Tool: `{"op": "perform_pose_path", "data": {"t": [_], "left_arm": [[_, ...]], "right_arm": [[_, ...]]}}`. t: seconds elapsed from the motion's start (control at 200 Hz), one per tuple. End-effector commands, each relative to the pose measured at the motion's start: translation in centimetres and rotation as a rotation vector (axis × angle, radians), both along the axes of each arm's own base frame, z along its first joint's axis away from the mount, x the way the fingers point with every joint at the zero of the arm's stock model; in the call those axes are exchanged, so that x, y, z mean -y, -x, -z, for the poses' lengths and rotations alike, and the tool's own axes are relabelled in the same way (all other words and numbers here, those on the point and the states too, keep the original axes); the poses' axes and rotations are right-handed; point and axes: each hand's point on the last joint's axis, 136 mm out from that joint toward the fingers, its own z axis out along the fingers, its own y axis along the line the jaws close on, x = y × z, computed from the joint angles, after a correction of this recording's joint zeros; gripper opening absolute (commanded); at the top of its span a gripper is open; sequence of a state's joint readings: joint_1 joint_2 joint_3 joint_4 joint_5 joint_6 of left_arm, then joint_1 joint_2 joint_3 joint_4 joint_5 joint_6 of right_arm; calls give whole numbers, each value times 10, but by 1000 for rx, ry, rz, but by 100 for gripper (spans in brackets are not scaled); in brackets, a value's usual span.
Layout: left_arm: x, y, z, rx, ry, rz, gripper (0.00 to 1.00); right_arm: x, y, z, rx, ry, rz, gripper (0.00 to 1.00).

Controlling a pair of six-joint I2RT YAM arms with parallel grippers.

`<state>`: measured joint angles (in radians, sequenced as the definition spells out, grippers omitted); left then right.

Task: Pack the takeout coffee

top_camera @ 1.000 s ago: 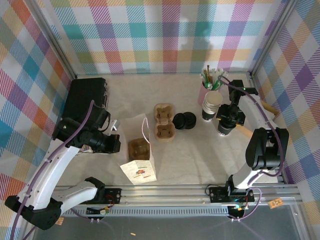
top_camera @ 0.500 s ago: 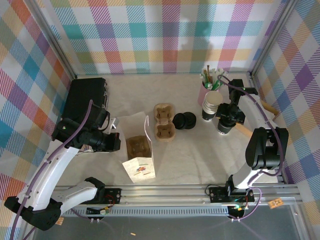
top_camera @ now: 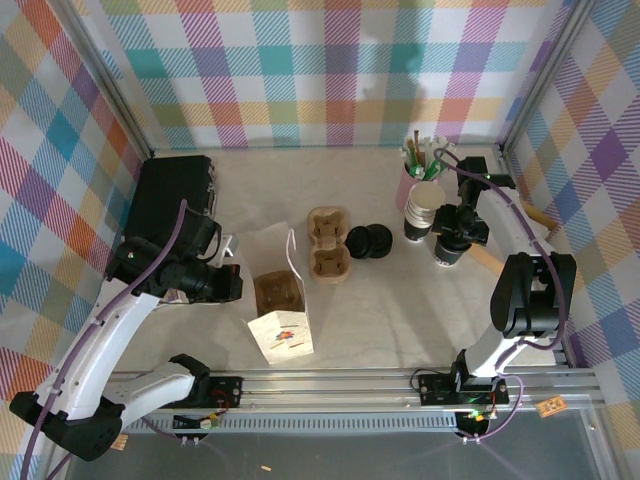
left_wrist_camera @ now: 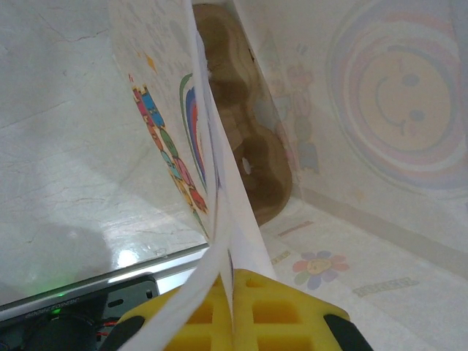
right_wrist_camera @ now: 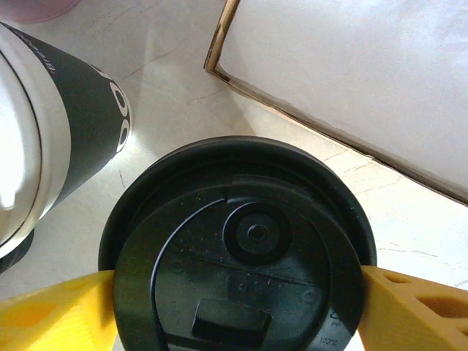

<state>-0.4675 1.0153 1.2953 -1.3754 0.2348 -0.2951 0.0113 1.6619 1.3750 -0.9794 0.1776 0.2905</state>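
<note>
1. Standing upright at the right of the table [top_camera: 400, 310], just near of the stack of white cups [top_camera: 424, 210]: the takeout coffee [top_camera: 446, 256], black lid [right_wrist_camera: 241, 248] on.
2. Grasped by the right gripper [top_camera: 450, 240], jaws wide, one yellow finger [right_wrist_camera: 51, 314] against each side at the lid's rim.
3. Against a second ago: shifted a touch toward the far side, cup and right gripper together; otherwise at the same spot on the right, well apart from the bag.
4. At the near left: the white paper bag [top_camera: 283, 335], mouth open upward, brown cup carrier [top_camera: 278, 292] inside it.
5. Clenched on the bag's left wall: the left gripper [top_camera: 230, 282], yellow fingers [left_wrist_camera: 197, 314] pinching the thin paper edge, with the carrier's brown curve just beyond in the wrist view.
6. Against a second ago: the bag's printed near end drawn slightly right and farther from the near rail, looking narrower; left gripper hardly moved.
7. Between bag and coffee, unchanged: a second cardboard carrier [top_camera: 328, 245] and, touching its right side, the loose black lids [top_camera: 368, 241].
8. Far of the cup stack: a pink holder [top_camera: 412, 172] with sticks in it.
9. At the far left: a black case [top_camera: 175, 200], in the same place as before.
</note>
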Motion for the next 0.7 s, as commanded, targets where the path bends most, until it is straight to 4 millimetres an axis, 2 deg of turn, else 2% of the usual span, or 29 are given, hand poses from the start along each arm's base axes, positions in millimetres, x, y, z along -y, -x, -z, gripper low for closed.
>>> {"op": "perform_pose_path", "data": {"t": [0.0, 0.405, 0.695], "left_arm": [[1, 0, 4, -13, 9, -6, 0], [-3, 10, 8, -23, 3, 16, 0], [-5, 14, 10, -31, 4, 2, 0]], "right_arm": [[-3, 3, 25, -48, -25, -29, 83], [-7, -3, 27, -15, -40, -75, 84], [-2, -1, 25, -14, -3, -100, 82]]}}
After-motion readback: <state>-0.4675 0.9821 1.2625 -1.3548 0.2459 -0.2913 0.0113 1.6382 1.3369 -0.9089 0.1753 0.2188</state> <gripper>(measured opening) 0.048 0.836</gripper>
